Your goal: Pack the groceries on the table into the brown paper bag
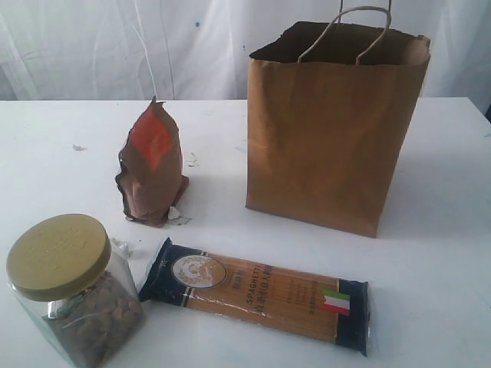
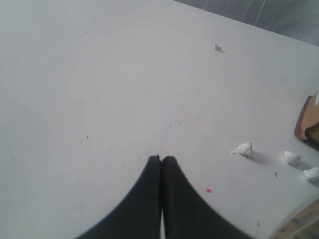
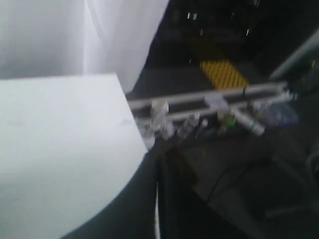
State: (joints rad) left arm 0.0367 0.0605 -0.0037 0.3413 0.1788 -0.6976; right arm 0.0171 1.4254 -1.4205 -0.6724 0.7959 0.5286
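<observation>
On table, outside paper bag: pouch, jar, spaghetti pack — bag's inside hidden; left gripper and right gripper jaws closed tight, holding nothing

The left hand hangs over the bench, seen from its own wrist. Its two black fingers are pressed flat together from tips to base, with only a hairline seam between them and nothing held. The tips point out over bare bench surface; whether they touch it cannot be told. The right hand is closed and empty too, its dark fingers meeting along a thin pale seam. It sits at the bench's edge near a corner, one finger over the white top, the other beyond the edge. That view is blurred, so finer detail is lost.
</observation>
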